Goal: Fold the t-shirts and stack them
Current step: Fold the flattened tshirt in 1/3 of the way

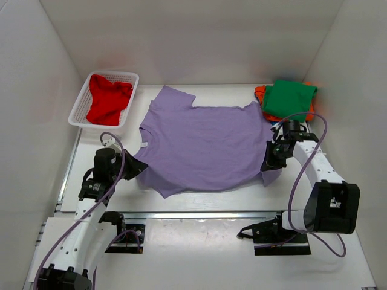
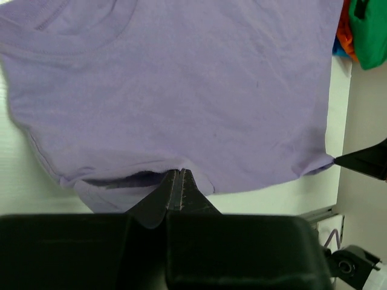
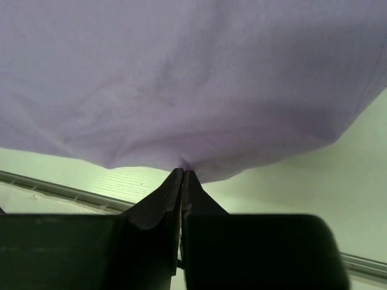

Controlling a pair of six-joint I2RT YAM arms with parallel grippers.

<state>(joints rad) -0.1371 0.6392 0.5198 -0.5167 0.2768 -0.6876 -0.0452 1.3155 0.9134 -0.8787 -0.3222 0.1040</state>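
Note:
The lavender-purple t-shirt (image 1: 205, 142) lies spread across the middle of the table, its near edge lifted, collar to the left. My left gripper (image 1: 138, 168) is shut on its near-left sleeve edge; in the left wrist view the closed tips (image 2: 176, 173) pinch the purple cloth (image 2: 181, 90). My right gripper (image 1: 269, 163) is shut on the shirt's near-right hem corner, and its tips (image 3: 183, 173) bite the cloth edge (image 3: 193, 90). A red t-shirt (image 1: 107, 99) sits crumpled in the basket. A folded green t-shirt (image 1: 289, 98) rests on an orange one (image 1: 260, 93) at the back right.
The white mesh basket (image 1: 78, 104) stands at the back left. White walls enclose the table on three sides. A metal rail (image 1: 199, 212) runs along the near edge, in front of the arm bases. In the left wrist view, the stack's green shirt (image 2: 372, 30) shows at top right.

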